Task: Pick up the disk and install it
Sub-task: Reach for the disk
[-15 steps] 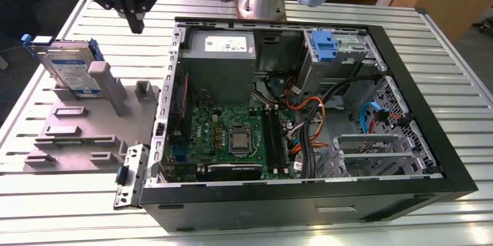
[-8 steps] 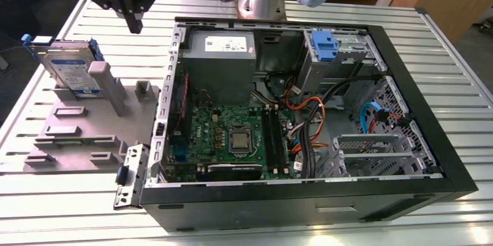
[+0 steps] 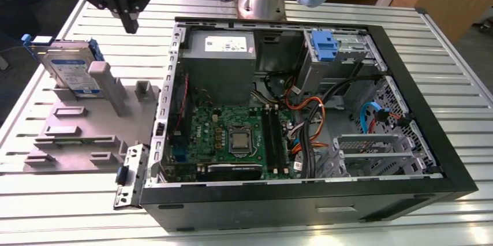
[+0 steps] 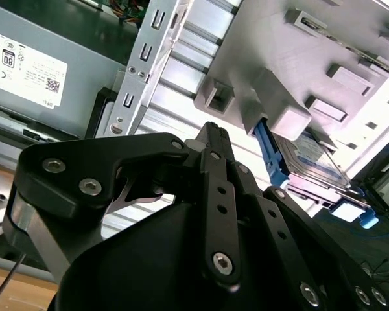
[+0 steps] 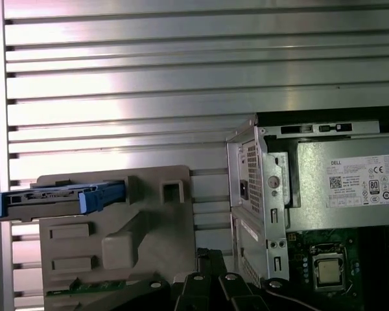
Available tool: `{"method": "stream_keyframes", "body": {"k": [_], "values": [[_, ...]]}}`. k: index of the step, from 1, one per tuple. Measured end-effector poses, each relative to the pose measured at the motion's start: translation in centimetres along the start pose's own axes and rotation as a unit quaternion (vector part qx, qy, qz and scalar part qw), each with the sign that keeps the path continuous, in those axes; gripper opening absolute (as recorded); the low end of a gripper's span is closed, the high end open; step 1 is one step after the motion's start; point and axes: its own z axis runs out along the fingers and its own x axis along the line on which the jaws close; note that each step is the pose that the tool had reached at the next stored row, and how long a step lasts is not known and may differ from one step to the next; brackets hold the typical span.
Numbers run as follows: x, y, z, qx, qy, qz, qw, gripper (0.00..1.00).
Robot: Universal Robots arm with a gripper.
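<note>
Disk (image 3: 69, 71) stands on edge in a slot of the grey holder (image 3: 77, 133), leaning back a little, with its label facing the exterior camera and blue rails along its sides. A grey post (image 3: 108, 87) of the holder rises just beside it. The holder lies on the slatted table (image 3: 462, 44), at the exterior view's left of the open computer case (image 3: 454, 159). Inside the case, the drive cage (image 3: 343, 55) with its blue tab sits in the far corner, beside the power supply (image 3: 219, 61).

The gripper (image 3: 130, 25) hangs over the table near the disk's far end, clear of it. Its fingers are pressed together and hold nothing, so the pick-up looks not yet made and the step in hand is the reach.

To do that well, I judge the fingers should part wider than the disk is thick while they are high. The wrist should match the disk's lean and the grip should land on the flat faces, away from the post. The lift should follow the slot, since a sideways pull could jam the rails
</note>
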Motion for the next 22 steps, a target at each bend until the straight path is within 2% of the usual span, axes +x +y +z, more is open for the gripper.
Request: {"method": "stream_keyframes", "body": {"k": [12, 22], "values": [[1.19, -0.09, 0.00, 0.0000, 0.0000, 0.000, 1.00000, 0.11], [1.34, -0.10, -0.01, 0.0000, 0.0000, 0.000, 1.00000, 0.11]]}}
